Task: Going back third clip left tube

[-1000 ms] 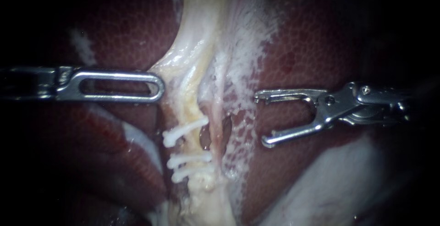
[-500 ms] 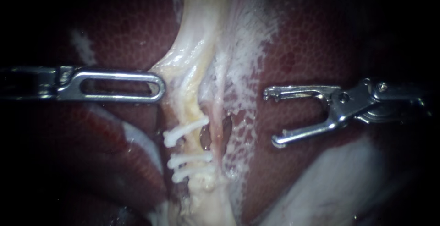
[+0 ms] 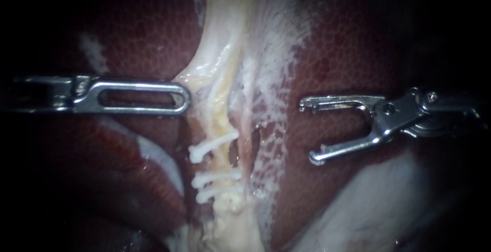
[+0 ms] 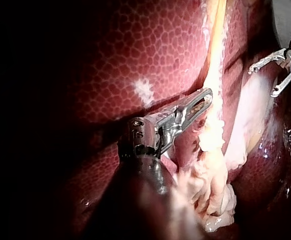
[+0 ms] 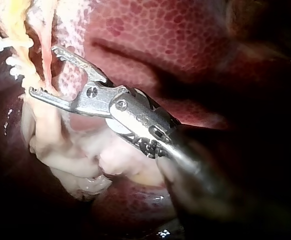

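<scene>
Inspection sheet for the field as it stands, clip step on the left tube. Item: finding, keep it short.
Surface: liver, red and mottled, lies under everything.
Job's things: left tube carries three white clips set across it, one below another; right tube beside it, no clip seen on it.
Clutter: nothing seen.
Instruments: left instrument has its tip against pale tissue beside the left tube, above the clips; right instrument has its jaws open and empty, apart from both tubes.
Cables: nothing seen.
Surroundings: dark beyond the lit tissue.
</scene>
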`<action>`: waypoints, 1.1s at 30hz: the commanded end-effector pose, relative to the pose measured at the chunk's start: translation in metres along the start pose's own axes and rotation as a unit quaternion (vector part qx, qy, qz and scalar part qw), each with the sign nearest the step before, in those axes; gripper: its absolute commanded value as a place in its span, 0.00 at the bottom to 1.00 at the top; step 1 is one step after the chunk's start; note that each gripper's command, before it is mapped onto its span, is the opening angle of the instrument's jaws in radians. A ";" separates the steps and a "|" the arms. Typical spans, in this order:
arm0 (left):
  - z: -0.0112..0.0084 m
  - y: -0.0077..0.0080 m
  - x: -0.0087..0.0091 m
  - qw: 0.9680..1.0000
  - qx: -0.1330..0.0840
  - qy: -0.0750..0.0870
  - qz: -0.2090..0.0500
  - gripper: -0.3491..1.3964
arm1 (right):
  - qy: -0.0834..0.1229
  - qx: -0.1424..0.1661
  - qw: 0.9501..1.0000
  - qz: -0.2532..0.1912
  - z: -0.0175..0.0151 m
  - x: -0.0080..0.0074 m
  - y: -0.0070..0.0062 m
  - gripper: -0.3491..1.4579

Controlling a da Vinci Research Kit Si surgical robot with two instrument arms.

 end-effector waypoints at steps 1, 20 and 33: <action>0.0003 0.0002 0.0001 1.000 -0.001 -0.001 0.001 0.00 | 0.000 0.000 1.000 0.000 0.0001 -0.0001 0.0000 0.52; 0.0026 0.0012 0.0009 1.000 -0.001 0.008 0.007 0.00 | 0.001 -0.001 1.000 0.000 0.0005 0.0001 -0.0001 0.52; 0.0026 0.0013 0.0010 1.000 -0.001 0.007 0.007 0.00 | 0.001 -0.001 1.000 0.000 0.0004 0.0001 -0.0001 0.52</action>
